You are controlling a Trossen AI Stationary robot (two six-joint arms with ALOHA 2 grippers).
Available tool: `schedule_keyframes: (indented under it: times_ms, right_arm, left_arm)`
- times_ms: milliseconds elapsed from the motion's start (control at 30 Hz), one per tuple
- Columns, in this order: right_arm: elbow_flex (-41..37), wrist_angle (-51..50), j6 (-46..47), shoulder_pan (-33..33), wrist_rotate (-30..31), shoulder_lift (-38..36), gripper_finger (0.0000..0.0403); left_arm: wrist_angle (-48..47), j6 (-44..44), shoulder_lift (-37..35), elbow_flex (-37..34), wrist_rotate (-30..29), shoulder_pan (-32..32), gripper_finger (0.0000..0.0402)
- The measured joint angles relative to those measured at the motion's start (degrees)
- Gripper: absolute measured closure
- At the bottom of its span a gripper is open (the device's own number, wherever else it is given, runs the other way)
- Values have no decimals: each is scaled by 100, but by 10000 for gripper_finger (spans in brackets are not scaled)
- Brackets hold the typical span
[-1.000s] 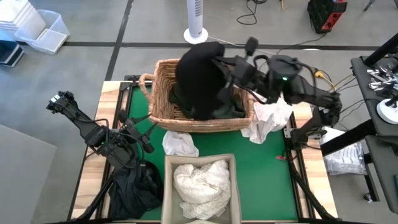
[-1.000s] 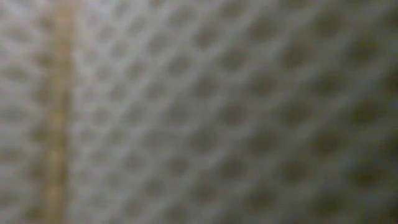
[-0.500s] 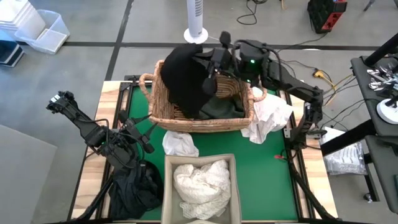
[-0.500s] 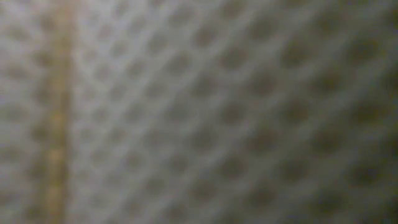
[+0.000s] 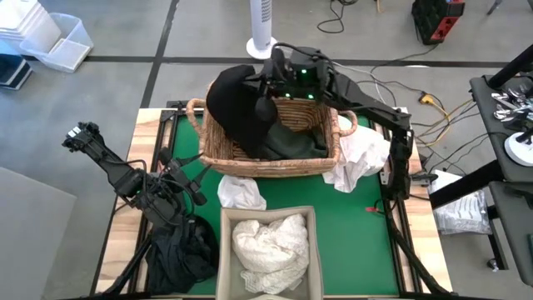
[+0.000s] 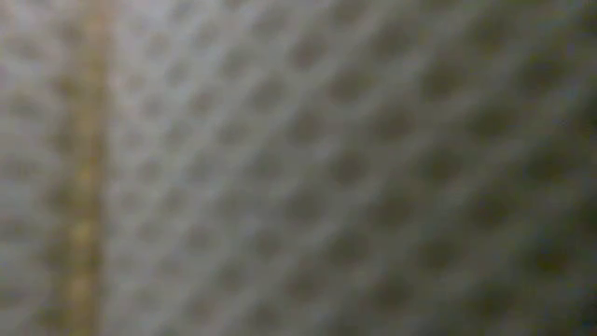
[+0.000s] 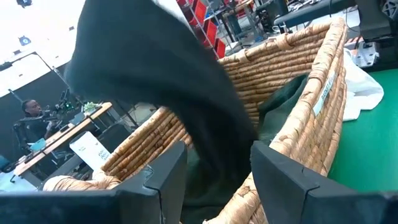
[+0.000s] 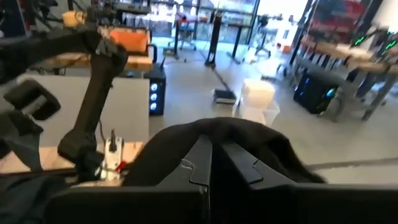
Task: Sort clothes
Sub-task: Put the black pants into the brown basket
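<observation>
You've got the right gripper clamped shut on the black garment, hanging over the wicker basket's left rim. Left gripper sits half open, holding nothing, just off the basket's front-left corner, beside the white bin.

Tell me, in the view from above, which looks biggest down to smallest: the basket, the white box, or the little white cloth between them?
1. Basket, the biggest.
2. White box, a bit smaller, though the picture's edge cuts it off.
3. White cloth, clearly the smallest.
</observation>
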Motion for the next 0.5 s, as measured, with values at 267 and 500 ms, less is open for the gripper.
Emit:
schedule_keyframes:
  times_ms: [267,500]
  right_arm:
    - [-2,-229,44,-92,-48,299,394]
    - [-2,-484,46,-144,-51,467,394]
  left_arm:
    - [-15,0,2,2,0,0,245]
    - [-27,0,2,1,0,1,245]
